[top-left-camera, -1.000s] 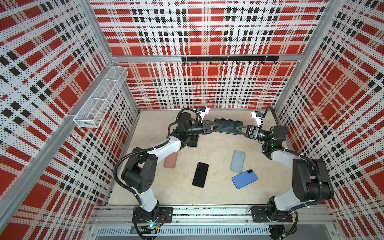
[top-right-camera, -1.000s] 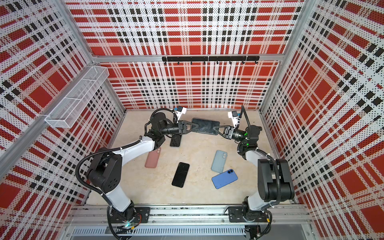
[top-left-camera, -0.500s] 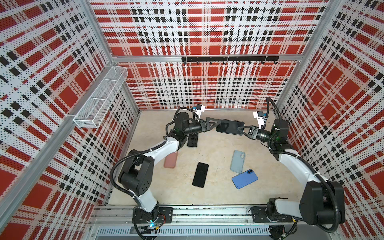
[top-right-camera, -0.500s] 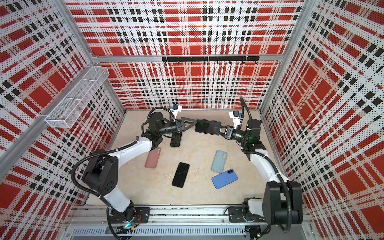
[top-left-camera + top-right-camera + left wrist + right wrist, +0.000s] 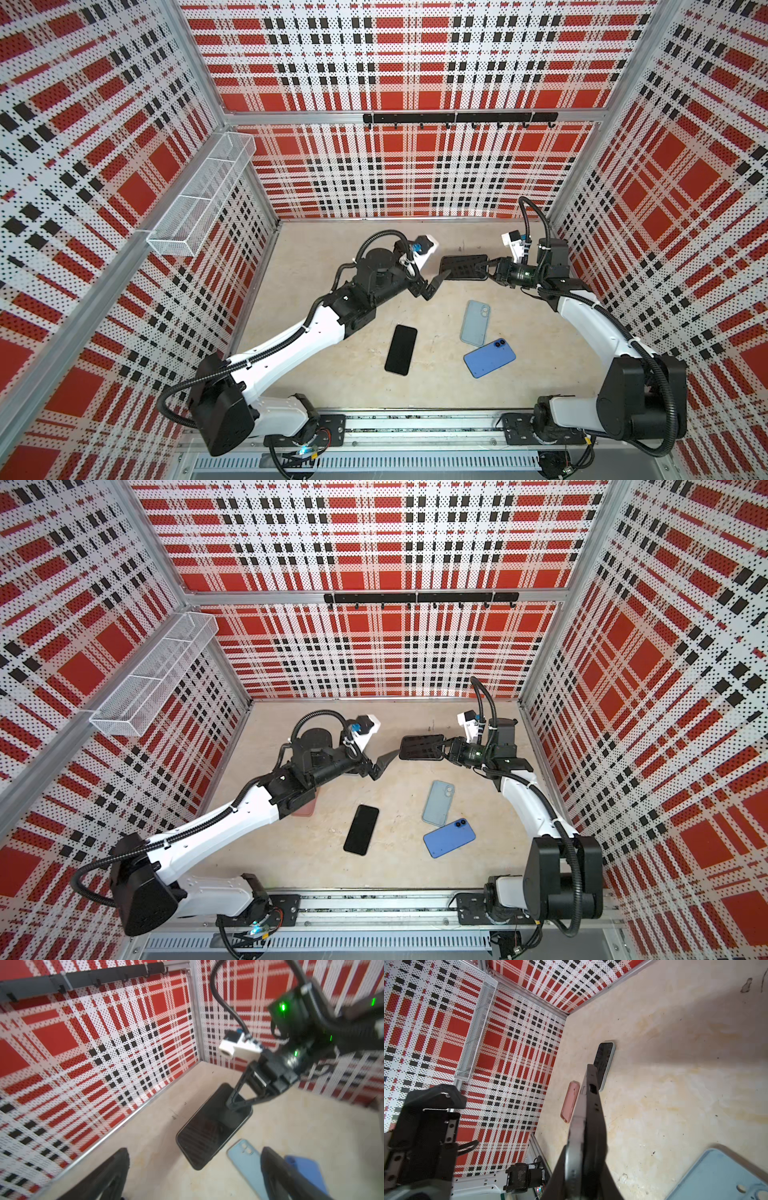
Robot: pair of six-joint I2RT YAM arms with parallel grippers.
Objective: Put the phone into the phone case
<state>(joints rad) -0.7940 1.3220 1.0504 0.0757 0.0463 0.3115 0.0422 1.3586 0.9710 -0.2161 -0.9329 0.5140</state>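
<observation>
Light: bright and even in both top views, soft shadows on the tabletop [image 5: 340, 386].
Glare: plaid walls [image 5: 83, 1053] mirrored on the phone [image 5: 207, 1134] screen.
Blur: left wrist view smeared; right wrist foreground soft.
Edges: those walls bow in the wrist views.

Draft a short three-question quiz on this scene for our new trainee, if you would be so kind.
1. True or false: the left gripper is open and holds nothing.
2. Which one grips the dark phone at the back? A) the left gripper B) the right gripper C) neither
3. Fill the gap: in both top views, the flat black phone lies to the ___ of the light blue case.

Key: 1 true; 2 B; 3 left.
</observation>
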